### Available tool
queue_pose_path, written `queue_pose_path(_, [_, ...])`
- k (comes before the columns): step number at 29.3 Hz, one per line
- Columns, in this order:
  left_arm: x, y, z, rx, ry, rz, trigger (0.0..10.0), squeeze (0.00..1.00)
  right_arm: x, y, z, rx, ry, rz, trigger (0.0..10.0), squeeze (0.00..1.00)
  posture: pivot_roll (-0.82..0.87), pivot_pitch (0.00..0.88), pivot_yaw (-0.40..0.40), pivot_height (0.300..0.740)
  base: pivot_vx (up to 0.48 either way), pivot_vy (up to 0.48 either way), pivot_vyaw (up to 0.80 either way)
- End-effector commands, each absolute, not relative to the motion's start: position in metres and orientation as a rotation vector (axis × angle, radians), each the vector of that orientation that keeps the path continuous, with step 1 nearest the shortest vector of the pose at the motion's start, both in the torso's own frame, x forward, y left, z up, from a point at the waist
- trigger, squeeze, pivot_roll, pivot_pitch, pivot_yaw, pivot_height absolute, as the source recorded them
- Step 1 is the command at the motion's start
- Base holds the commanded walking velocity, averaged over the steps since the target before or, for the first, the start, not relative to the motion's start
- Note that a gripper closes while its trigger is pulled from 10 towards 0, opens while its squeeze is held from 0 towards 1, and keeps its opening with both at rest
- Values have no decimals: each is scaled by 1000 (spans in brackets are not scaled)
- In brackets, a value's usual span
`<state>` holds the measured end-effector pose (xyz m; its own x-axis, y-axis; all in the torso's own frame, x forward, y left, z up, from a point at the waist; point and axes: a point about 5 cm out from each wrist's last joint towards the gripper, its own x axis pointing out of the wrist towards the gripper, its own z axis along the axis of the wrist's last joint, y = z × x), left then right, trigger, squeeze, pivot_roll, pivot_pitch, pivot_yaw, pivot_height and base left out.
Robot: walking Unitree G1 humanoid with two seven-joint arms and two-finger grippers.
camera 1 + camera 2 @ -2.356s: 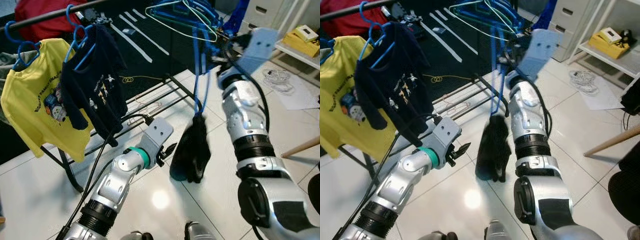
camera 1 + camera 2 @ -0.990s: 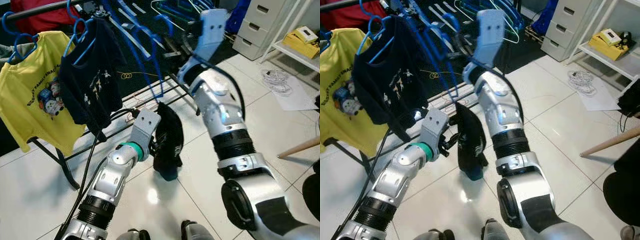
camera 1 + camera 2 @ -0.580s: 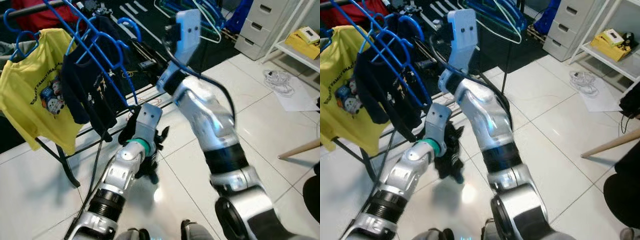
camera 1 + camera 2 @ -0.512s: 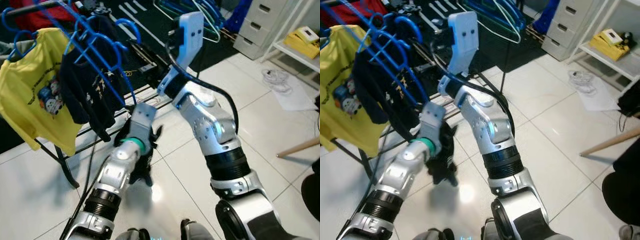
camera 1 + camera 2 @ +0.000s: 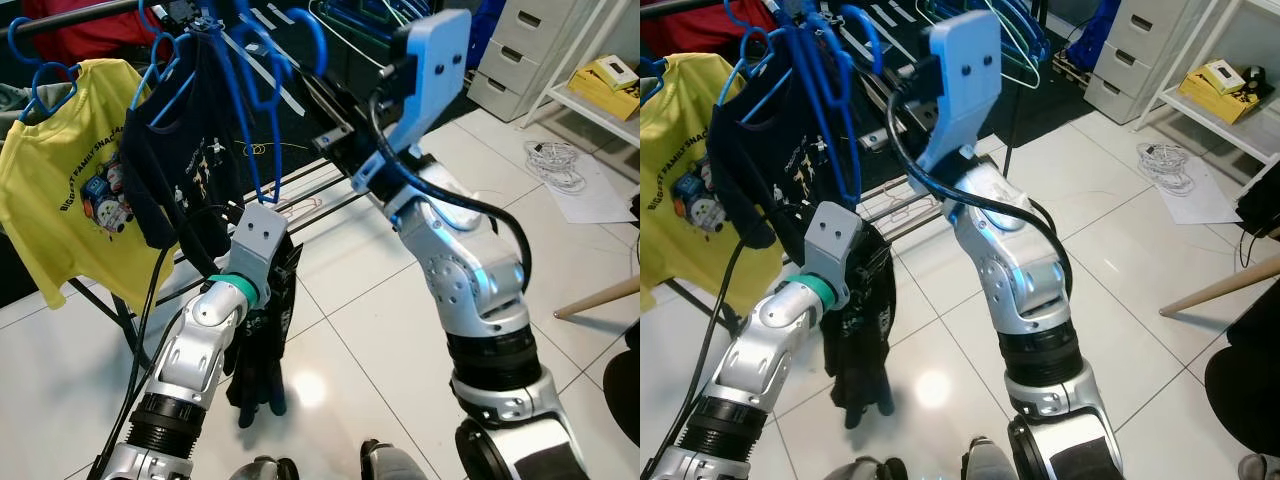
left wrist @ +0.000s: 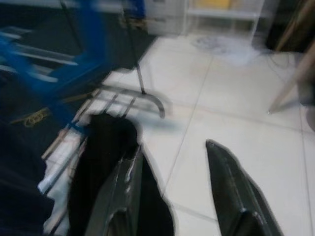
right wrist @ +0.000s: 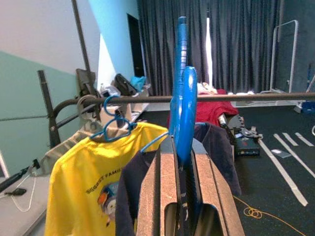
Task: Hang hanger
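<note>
My right gripper (image 7: 181, 140) is shut on a blue hanger (image 5: 250, 100), held high close to the dark rail (image 5: 80, 18). In the right wrist view the hanger (image 7: 183, 98) stands edge-on in front of the rail (image 7: 246, 97). A black garment (image 5: 262, 340) hangs down from this hanger. My left gripper (image 6: 173, 147) is open and sits low against the garment (image 6: 101, 162), which lies beside one finger (image 6: 118, 196). A yellow T-shirt (image 5: 70, 190) and a navy T-shirt (image 5: 190, 160) hang on blue hangers on the rail.
The rack's base bars (image 5: 320, 200) run across the white tiled floor. A bunch of bare hangers (image 5: 390, 10) hangs at the back. White drawers (image 5: 520, 50), a shelf with a yellow thing (image 5: 610, 75), loose cables (image 5: 555, 160) and a wooden leg (image 5: 600, 295) are on the right.
My right arm has swung the hanger and black garment leftward and up toward the rail. The garment now hangs straight beside my left gripper. The camera has barely shifted.
</note>
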<state>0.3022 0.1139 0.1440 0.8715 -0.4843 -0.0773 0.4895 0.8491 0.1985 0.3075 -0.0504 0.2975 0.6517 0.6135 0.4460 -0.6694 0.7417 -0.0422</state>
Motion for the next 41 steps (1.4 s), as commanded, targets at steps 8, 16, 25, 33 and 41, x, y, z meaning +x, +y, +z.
queue_pose_path(8, [270,129,151,168,50,-722,10000,1000,315,-64,280,146,-418,643,10000,0,-102,82,77,740,0,0,0])
queue_pose_path(16, [269,127,131,189,128,-701,10000,1000,307,-54,301,169,-483,739,10000,0,-111,82,71,740,0,0,0])
queue_pose_path(25, [291,114,126,114,150,-539,10000,0,265,-31,329,240,-621,1039,10000,0,-110,84,75,740,0,0,0])
queue_pose_path(33, [305,111,127,67,154,-423,10000,0,249,-27,331,268,-655,1147,10000,0,-112,86,84,740,0,0,0])
queue_pose_path(41, [302,118,116,115,182,-415,8588,0,246,-33,337,261,-691,1131,10000,0,-110,74,82,740,0,0,0])
